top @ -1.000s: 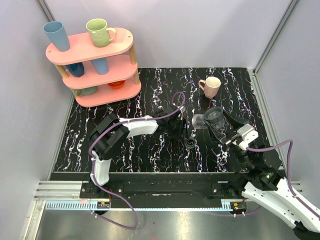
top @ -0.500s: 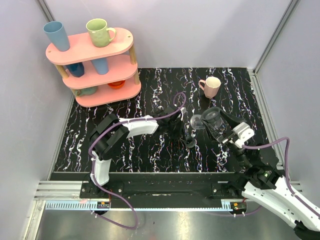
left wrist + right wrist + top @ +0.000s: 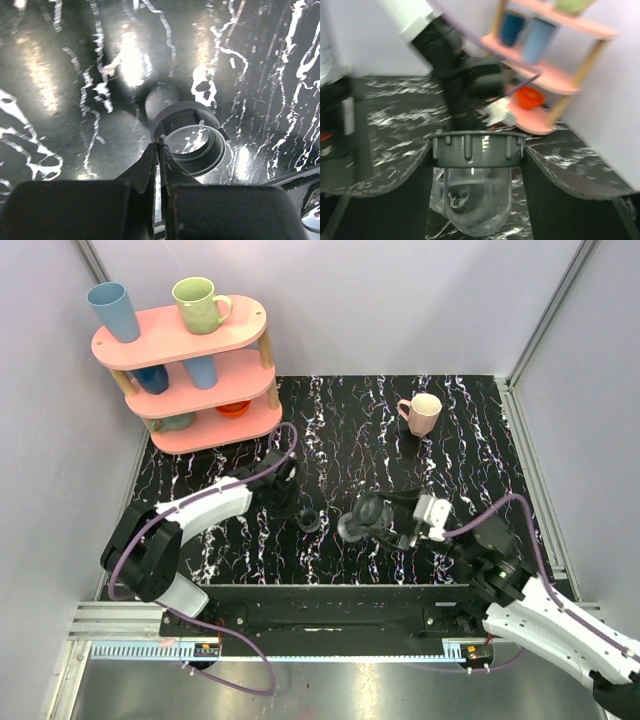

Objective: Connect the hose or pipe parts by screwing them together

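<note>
The left claw (image 3: 159,148) is pressed fully shut, its 2 dark fingers (image 3: 142,172) lying side by side with only a hairline between them. Their tips meet right at the rim of the black ring (image 3: 189,137), at the ring's 8 o'clock edge in the left wrist view. They nip the wall. The ring is held tilted above the worktop (image 3: 60,100), open end up, with threads showing on its inner wall and ribs around the outside. Seen from above, the ring sits at 4 o'clock of the left wrist, a little left of the worktop's centre and toward the near edge.

The right claw (image 3: 477,172) is closed narrow on the tube (image 3: 475,200), with 1 finger on each side of it. The tube has a clear, translucent body, and in the right wrist view a ribbed grey collar (image 3: 477,146) sits above that body. In the top view the tube is at 3 o'clock of the ring, near it but apart, with bare worktop between the 2 parts.

Further out, a pink mug (image 3: 424,413) stands at 1 o'clock of the tube, well apart from it and close to the far edge. A pink 3-tier shelf (image 3: 200,340) fills the far left corner, at 11 o'clock of the left claw. Its top tier carries a blue cup (image 3: 112,310) and a green mug (image 3: 200,303). Purple cables (image 3: 500,508) run along both arms.
</note>
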Available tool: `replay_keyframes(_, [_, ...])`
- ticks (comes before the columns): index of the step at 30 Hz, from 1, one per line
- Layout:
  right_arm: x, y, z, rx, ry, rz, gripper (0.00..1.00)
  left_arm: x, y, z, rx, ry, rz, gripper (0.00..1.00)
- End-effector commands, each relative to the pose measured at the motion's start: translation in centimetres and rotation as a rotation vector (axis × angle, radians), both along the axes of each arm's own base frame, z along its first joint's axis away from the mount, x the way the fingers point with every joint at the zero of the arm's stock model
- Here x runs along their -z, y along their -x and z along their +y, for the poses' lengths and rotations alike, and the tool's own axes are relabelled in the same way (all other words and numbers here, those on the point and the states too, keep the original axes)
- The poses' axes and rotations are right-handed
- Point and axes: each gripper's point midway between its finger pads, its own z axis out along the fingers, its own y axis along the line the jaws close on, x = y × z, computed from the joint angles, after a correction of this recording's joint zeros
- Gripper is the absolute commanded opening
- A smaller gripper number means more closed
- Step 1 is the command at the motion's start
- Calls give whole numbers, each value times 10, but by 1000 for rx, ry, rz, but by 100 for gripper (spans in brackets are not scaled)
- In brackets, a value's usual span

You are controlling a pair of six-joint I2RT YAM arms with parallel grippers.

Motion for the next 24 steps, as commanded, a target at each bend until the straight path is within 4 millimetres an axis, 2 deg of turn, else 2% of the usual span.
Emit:
replay_keyframes(1, [-2,57,41,-417,-39,-56,25,5,2,42,-68,-94,0,0])
replay_keyframes(3, [13,58,49,-458,-35,-56,24,11,0,52,-94,-101,25,0])
replay_keyframes(4, [13,57,51,-456,-28,-92,23,14,2,57,-102,-115,38,0])
replay_keyframes(5, [23,51,55,-452,0,-80,22,17,2,61,-109,-124,47,0])
replay_keyframes(8, [35,41,59,-418,71,-118,23,20,4,67,-121,-127,59,1])
replay_keyframes(9, [33,35,59,-386,76,-126,24,19,4,69,-128,-129,58,3])
replay_keyframes(11, [33,29,58,-355,101,-165,25,16,5,72,-139,-130,54,21])
replay_keyframes(12, [30,28,57,-344,104,-182,25,13,4,74,-147,-131,49,35])
replay_keyframes(13, [27,26,56,-334,106,-204,25,7,2,76,-154,-130,35,58])
replay_keyframes(14, [26,25,56,-327,108,-207,24,4,0,80,-168,-144,21,67])
replay_keyframes(17, [20,21,58,-314,116,-220,23,-16,-10,89,-200,-169,-36,83])
replay_keyframes(18, [20,20,58,-318,120,-222,22,-21,-12,88,-169,-169,-53,84])
replay_keyframes(22, [22,15,62,-331,142,-203,22,-49,-21,70,-46,-96,-129,94])
replay_keyframes(24, [23,12,63,-323,145,-197,22,-49,-18,60,37,-78,-118,96])
